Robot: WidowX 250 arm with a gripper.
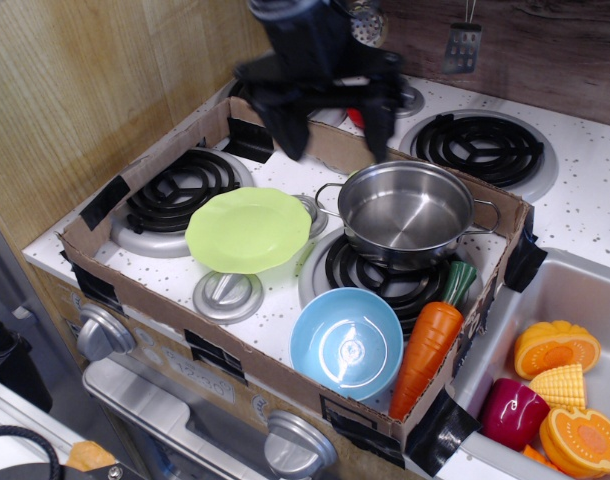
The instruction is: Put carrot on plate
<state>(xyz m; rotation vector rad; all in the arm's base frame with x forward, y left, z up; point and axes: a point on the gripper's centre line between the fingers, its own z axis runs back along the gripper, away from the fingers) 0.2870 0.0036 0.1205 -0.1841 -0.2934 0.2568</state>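
The orange carrot point(428, 343) with a green stem lies tilted against the front right wall of the cardboard box, next to the light blue bowl point(346, 343). The lime-green plate point(247, 229) sits at the middle left of the stove top, partly over a burner knob. My black gripper point(334, 132) hangs open and empty at the back of the box, above the left rim of the steel pot point(406, 212). It is well away from the carrot and behind the plate.
A cardboard box wall point(135, 175) rings the stove top. A sink point(575, 300) at the right holds several toy foods, including orange pumpkin-like slices point(555, 345). A red toy point(357, 116) is partly hidden behind the gripper. Utensils hang on the back wall.
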